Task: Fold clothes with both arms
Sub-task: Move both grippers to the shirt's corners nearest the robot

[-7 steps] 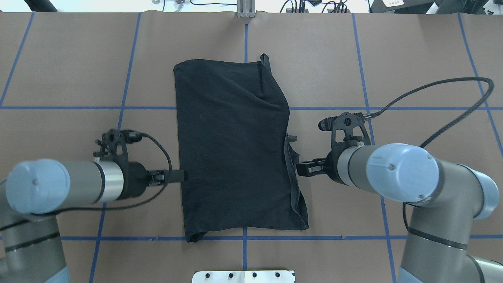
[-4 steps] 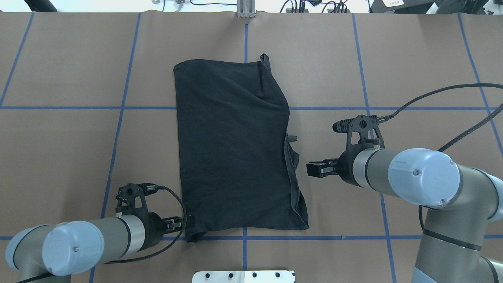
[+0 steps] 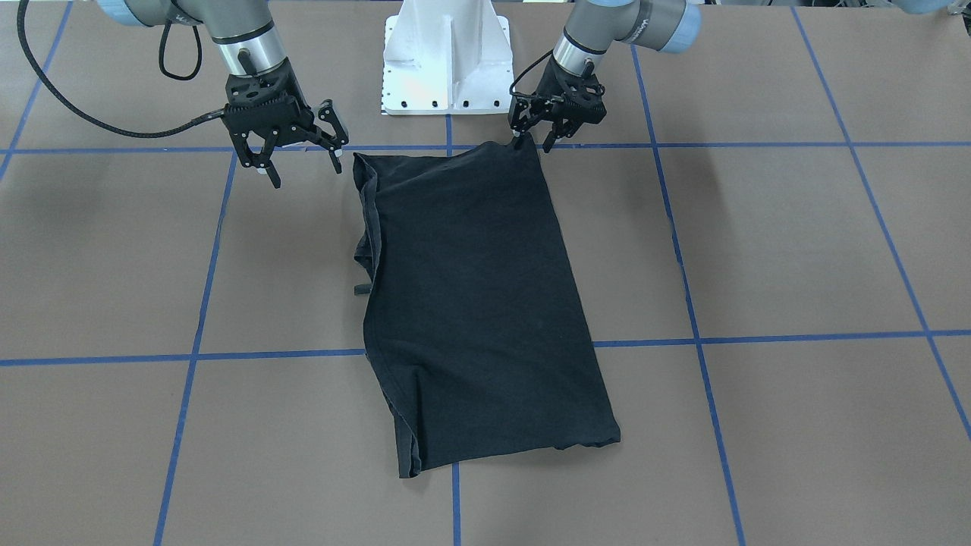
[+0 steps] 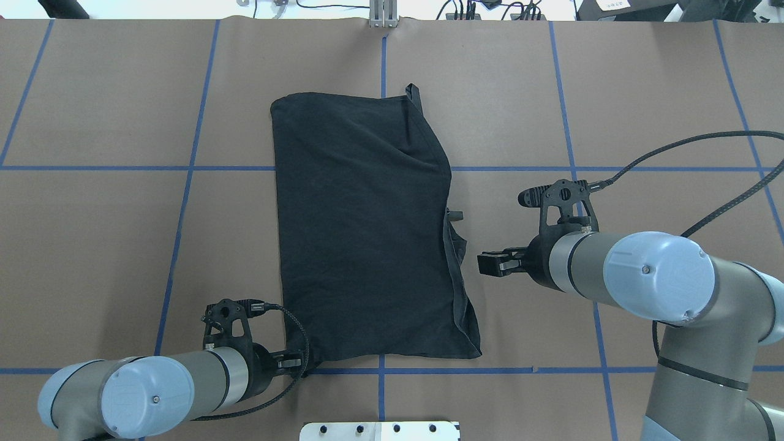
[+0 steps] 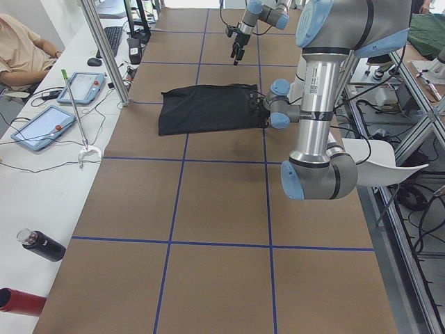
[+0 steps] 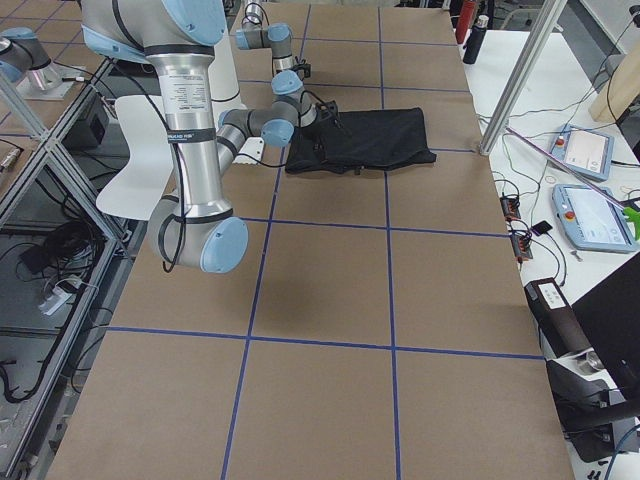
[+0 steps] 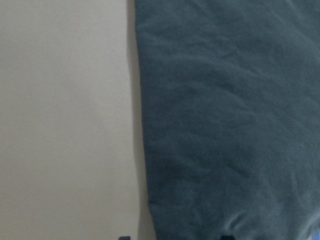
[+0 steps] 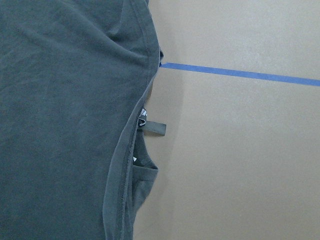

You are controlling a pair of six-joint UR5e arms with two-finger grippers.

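Shirt (image 4: 361, 233) stretched lengthwise, near to far, on tabletop (image 4: 92, 245); left claw (image 4: 300, 362), closing, straddling near-left corner; right claw (image 4: 488, 264), released, just off right edge, mid-length.

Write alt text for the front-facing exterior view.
A black T-shirt folded into a long strip lies on a brown table gridded with blue tape. The left gripper is at one corner nearest the robot; the right gripper hangs open beside the shirt's side edge.
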